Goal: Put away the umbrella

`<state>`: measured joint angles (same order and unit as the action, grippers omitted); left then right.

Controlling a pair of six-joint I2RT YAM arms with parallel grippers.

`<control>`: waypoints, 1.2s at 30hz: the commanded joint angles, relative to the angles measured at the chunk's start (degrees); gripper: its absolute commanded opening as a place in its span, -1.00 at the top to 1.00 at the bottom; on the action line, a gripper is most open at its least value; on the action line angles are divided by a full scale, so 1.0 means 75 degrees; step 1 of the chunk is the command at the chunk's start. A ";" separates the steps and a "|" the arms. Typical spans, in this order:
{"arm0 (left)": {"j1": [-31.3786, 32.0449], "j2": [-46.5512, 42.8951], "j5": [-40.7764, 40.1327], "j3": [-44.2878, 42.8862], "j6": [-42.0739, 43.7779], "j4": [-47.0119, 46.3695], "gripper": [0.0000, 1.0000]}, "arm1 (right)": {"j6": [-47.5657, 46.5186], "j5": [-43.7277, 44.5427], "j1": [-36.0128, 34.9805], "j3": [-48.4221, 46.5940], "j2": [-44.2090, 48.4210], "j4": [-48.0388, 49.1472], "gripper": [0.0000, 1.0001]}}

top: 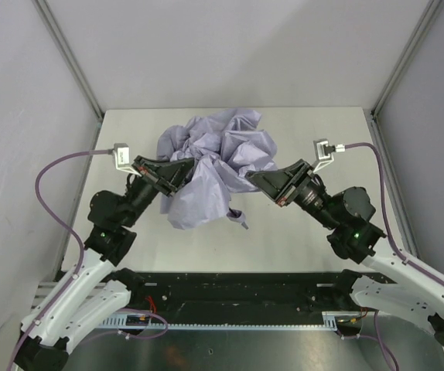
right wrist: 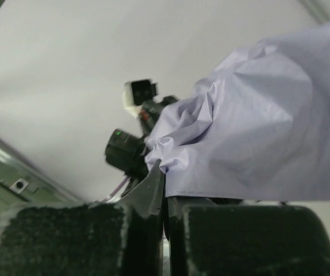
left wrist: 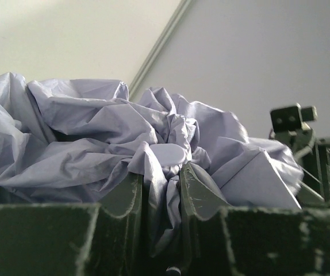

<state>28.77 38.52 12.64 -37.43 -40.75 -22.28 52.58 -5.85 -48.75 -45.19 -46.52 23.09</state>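
Pale tabletop (top: 299, 239), boxed in by grey panels, nothing fancy. At the near edge the two arm bases were bolted side by side, and both arms were angled inward, so the load could be worked from two sides at once.

A bit further in, the left gripper (top: 177, 171) was clamped on the umbrella (top: 214, 154). In its wrist view a twisted fold of lavender-grey canopy (left wrist: 84, 138) was pinched between the fingers (left wrist: 131, 192), with only cloth in the narrow gap. The right gripper (top: 251, 178) was closed too. In its own view the jaws were seen pressed together, with a corner of the canopy (right wrist: 257, 138) caught right at the fingertips (right wrist: 153, 184).

Between the two grippers, over the middle of the table and spilling toward the far half, the umbrella was bunched up as a crumpled heap. Shaft and handle couldn't be made out under all that fabric. The cloth held by the grippers was lifted clear of the surface.

Opposite sides were probably grabbed so the loose canopy could be gathered up or drawn in before stowing. The job was judged to be at an early stage, since nothing was folded yet. Such thin cloth held at a corner could easily be let slip, especially on the right.

Beyond the heap, only the back wall and its metal frame posts were visible.
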 commanded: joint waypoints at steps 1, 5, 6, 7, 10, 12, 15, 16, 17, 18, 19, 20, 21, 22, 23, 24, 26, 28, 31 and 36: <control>-0.0062 0.0191 -0.1324 -0.0086 -0.0407 -0.1143 1.00 | 0.0003 -0.0127 -0.0738 -0.0233 0.0031 0.0784 0.99; 0.0030 0.0654 -0.1769 -0.0039 -0.0767 -0.1837 1.00 | -0.0630 0.0282 -0.1999 -0.0133 -0.0564 0.1706 0.92; 0.0077 0.0735 -0.1862 -0.0020 -0.0825 -0.1976 1.00 | -0.0773 0.0267 -0.2261 -0.0130 -0.0872 0.2085 0.84; 0.0124 0.0811 -0.1915 0.0001 -0.0866 -0.2098 1.00 | -0.0827 0.0201 -0.2457 -0.0146 -0.1225 0.2427 0.78; 0.0230 0.0870 -0.2013 0.0106 -0.1046 -0.2309 1.00 | -0.0589 -0.0170 -0.2661 -0.0295 -0.2313 0.3124 0.93; 0.0262 0.0830 -0.2046 0.0189 -0.1108 -0.2389 1.00 | -0.0424 -0.0524 -0.2728 -0.0365 -0.2951 0.3473 0.81; 0.0268 0.0739 -0.2031 0.0266 -0.1132 -0.2416 1.00 | -0.0561 -0.0842 -0.2773 -0.0388 -0.3413 0.3616 0.40; 0.0272 0.0702 -0.2023 0.0296 -0.1177 -0.2429 1.00 | -0.0668 -0.0822 -0.2771 -0.0392 -0.3439 0.3485 0.30; 0.0274 0.0654 -0.2012 0.0329 -0.1223 -0.2448 1.00 | -0.0839 -0.0736 -0.2776 -0.0395 -0.3393 0.3256 0.17; 0.0276 0.0606 -0.2007 0.0363 -0.1270 -0.2469 1.00 | -0.1042 -0.0635 -0.2779 -0.0396 -0.3324 0.2977 0.05; 0.0276 0.0565 -0.2005 0.0403 -0.1317 -0.2485 1.00 | -0.1237 -0.0543 -0.2774 -0.0396 -0.3219 0.2627 -0.05; 0.0276 0.0527 -0.2009 0.0441 -0.1363 -0.2499 1.00 | -0.1463 -0.0532 -0.2795 -0.0396 -0.3102 0.2264 -0.16; 0.0277 0.0484 -0.2012 0.0466 -0.1404 -0.2506 1.00 | -0.1717 -0.0603 -0.2835 -0.0397 -0.2996 0.1925 -0.27; 0.0277 0.0445 -0.2013 0.0490 -0.1437 -0.2510 1.00 | -0.1997 -0.0738 -0.2884 -0.0397 -0.2891 0.1532 -0.35; 0.0277 0.0414 -0.2013 0.0514 -0.1458 -0.2517 1.00 | -0.2306 -0.0899 -0.2938 -0.0397 -0.2785 0.1137 -0.41; 0.0277 0.0393 -0.2002 0.0532 -0.1475 -0.2533 1.00 | -0.2625 -0.1015 -0.3024 -0.0391 -0.2639 0.0658 -0.45; 0.0277 0.0345 -0.1949 0.0562 -0.1441 -0.2580 1.00 | -0.3122 -0.0920 -0.3246 -0.0281 -0.2256 -0.0229 -0.60; 0.0271 0.0312 -0.1881 0.0599 -0.1397 -0.2621 1.00 | -0.3255 -0.0829 -0.3345 -0.0127 -0.1880 -0.0878 -0.69; 0.0266 0.0242 -0.1776 0.0671 -0.1318 -0.2739 1.00 | -0.2986 -0.0735 -0.3325 0.0068 -0.1323 -0.1459 -0.76; 0.0264 0.0128 -0.1646 0.0775 -0.1331 -0.2877 1.00 | -0.1553 -0.1045 -0.2843 0.0451 -0.0535 -0.0145 -0.93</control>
<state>30.74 41.34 0.73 -31.24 -49.67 -35.59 33.08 -11.18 -72.40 -44.38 -54.15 17.10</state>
